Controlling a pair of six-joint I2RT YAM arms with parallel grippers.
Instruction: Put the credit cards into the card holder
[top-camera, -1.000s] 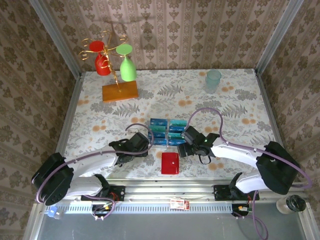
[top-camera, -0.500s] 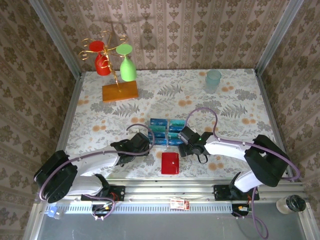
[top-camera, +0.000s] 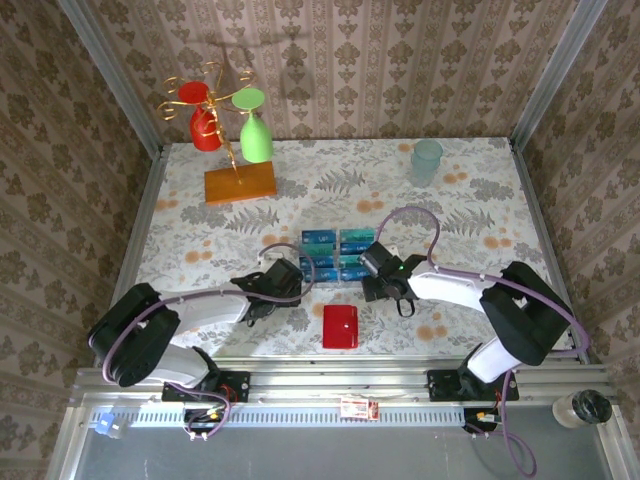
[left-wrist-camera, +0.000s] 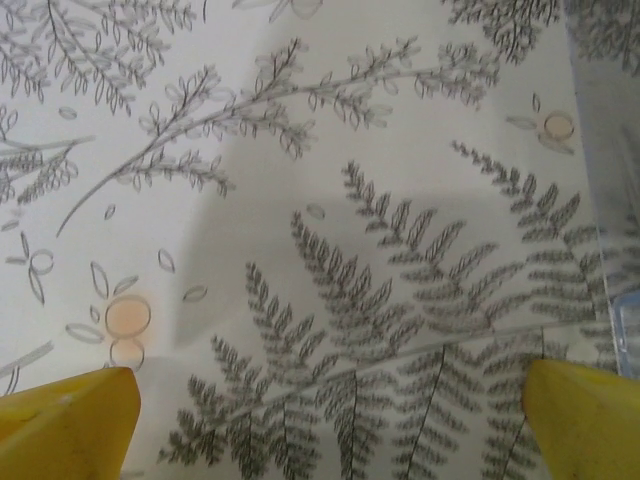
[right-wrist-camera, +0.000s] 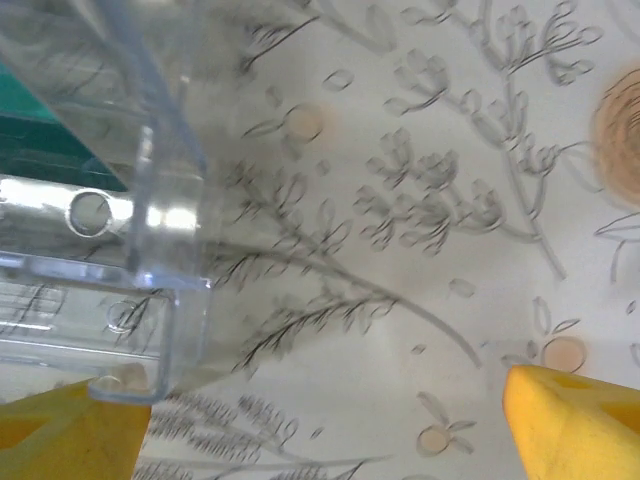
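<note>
The credit cards (top-camera: 336, 252), blue and teal, stand in rows in a clear acrylic rack (top-camera: 337, 270) at mid-table. The red card holder (top-camera: 341, 326) lies shut and flat just in front of the rack. My left gripper (top-camera: 296, 272) sits at the rack's left side, and my right gripper (top-camera: 368, 262) at its right side. In the left wrist view the left gripper (left-wrist-camera: 330, 430) is open over bare cloth, with the rack's edge (left-wrist-camera: 592, 150) at the right. In the right wrist view the right gripper (right-wrist-camera: 320, 430) is open, with the rack's corner (right-wrist-camera: 150, 230) and a teal card (right-wrist-camera: 40, 135) at the left.
A wooden stand with a red and a green glass (top-camera: 232, 140) stands at the back left. A pale blue cup (top-camera: 427, 160) is at the back right. Patterned walls enclose the table (top-camera: 480, 220) on three sides.
Both arms have reached farther up the table. The left gripper has moved slightly up the table, and the right gripper has slid up along the rack's right side. Both stay open.
</note>
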